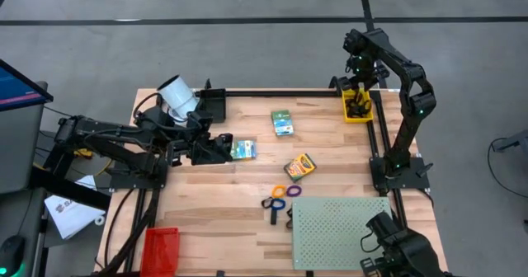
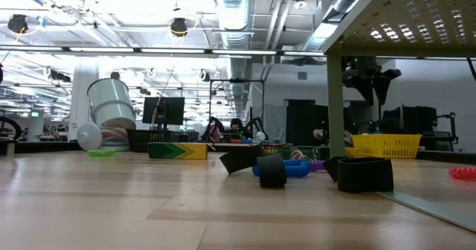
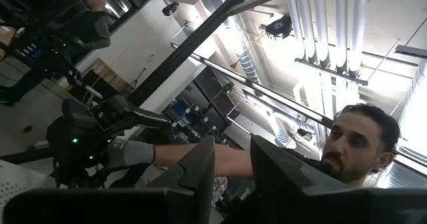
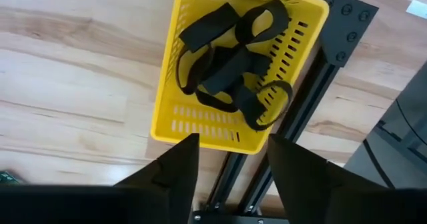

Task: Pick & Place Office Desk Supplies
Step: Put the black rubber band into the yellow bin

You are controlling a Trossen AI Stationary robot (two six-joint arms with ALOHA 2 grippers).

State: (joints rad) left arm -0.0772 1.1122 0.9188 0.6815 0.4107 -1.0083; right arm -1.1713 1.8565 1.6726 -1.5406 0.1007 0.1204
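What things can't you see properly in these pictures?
- High view: whether the left gripper holds the green box beside it; the dark fingers hide the contact.
- High view: the black straps in the yellow basket are half covered by the right gripper.
- Low view: the crayon box is too far off to read.
- High view: the red bin is cut off by the bottom edge.

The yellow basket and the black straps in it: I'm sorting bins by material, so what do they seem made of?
The yellow basket looks like moulded plastic: even glossy colour, slotted walls, a rounded rim. The black straps look like matte fabric or rubber bands, since they curl and fold limply in loops; which of the two is unclear. The tabletop under the basket looks like varnished wood planks with visible grain.
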